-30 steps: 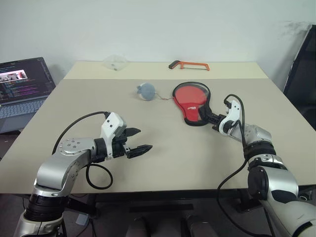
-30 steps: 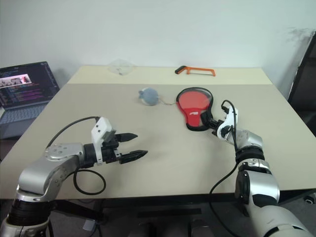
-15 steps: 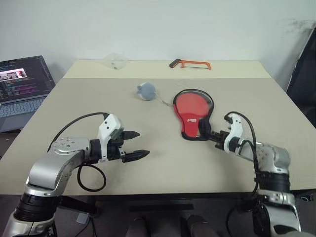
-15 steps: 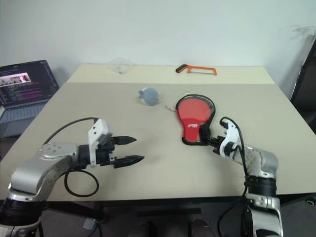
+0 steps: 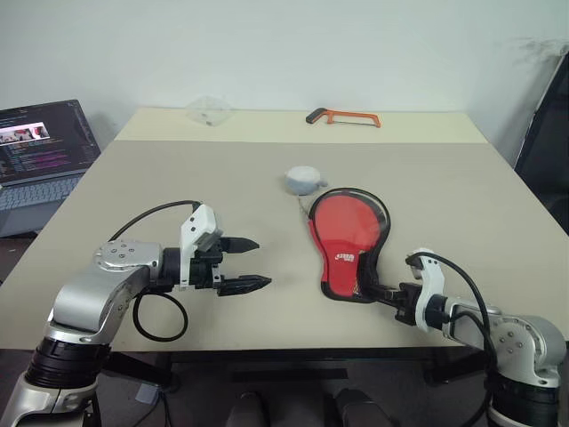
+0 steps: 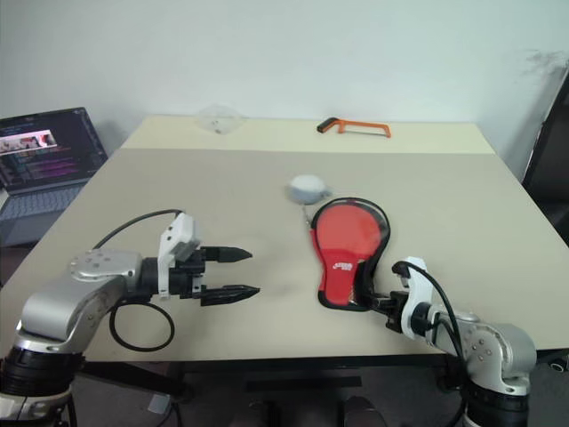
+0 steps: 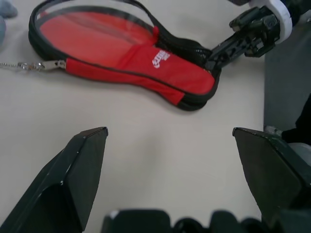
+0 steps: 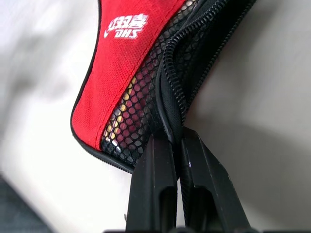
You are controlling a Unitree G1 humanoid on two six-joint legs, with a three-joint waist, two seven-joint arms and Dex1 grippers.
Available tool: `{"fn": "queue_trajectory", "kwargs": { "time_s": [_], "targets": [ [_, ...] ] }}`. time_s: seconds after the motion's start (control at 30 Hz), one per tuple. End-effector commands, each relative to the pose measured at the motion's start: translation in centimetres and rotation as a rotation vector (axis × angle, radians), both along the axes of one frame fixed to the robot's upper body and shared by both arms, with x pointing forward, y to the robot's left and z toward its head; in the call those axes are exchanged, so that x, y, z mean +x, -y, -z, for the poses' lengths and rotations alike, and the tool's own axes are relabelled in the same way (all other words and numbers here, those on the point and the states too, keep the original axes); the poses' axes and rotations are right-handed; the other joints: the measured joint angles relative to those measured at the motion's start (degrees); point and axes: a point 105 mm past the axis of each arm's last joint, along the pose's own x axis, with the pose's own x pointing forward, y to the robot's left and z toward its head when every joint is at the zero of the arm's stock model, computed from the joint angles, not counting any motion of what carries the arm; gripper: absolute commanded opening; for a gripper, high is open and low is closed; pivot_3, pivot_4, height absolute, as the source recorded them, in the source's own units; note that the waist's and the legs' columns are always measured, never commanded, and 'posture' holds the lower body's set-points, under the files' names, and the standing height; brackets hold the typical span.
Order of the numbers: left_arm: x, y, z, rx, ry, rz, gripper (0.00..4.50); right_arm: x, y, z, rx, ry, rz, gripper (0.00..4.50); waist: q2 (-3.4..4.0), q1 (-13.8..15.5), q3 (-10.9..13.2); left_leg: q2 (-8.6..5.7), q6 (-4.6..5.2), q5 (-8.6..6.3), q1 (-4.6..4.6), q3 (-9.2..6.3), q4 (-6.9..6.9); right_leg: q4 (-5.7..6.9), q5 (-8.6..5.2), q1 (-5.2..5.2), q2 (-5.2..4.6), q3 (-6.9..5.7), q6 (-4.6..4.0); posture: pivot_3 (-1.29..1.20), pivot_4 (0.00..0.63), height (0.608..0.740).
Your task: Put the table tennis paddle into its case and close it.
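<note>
Right gripper [image 6: 378, 301], fingers clenched on the zippered edge at the narrow handle end of the paddle-shaped red fabric case with black mesh and white logo [image 6: 347, 247]. The case lies flat on the beige table [image 6: 133, 205]; its long axis runs straight away from this gripper, round end farthest, with the grey round tag [image 6: 307, 187] just beyond on its chain. Through the clear face the pouch shows red, so the paddle may be inside; this cannot be confirmed. Left gripper [image 5: 258, 264], fingers spread and empty, points across the table toward the case's side, with bare table between. Judgement: the right arm, already gripping the case, is the nearer; the left must cross this gap to work the zipper.
</note>
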Motion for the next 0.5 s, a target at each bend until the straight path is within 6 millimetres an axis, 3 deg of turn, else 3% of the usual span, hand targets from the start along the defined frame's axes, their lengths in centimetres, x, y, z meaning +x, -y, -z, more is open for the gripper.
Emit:
{"fn": "queue_trajectory", "kwargs": {
  "time_s": [0.03,0.5],
  "targets": [
    [-0.07,0.18,-1.43,-0.026,0.058,0.024,4.5,-3.25,-2.17,0.96,0.032,-0.098,-0.174,0.03,-0.01,0.02,0.0,0.0,0.0,0.0,0.0,0.0,0.0,0.0,-0.01,0.0,0.0,0.0,0.0,0.0,0.15,0.74],
    [-0.22,0.48,-1.21,-0.031,0.055,0.023,4.5,-3.22,-1.88,1.64,0.003,-0.116,-0.173,0.03,-0.2,-0.05,-0.12,0.06,0.0,0.0,0.04,-0.01,0.0,0.0,-0.03,0.0,0.05,0.01,-0.01,0.0,0.15,0.74]
  ]
}}
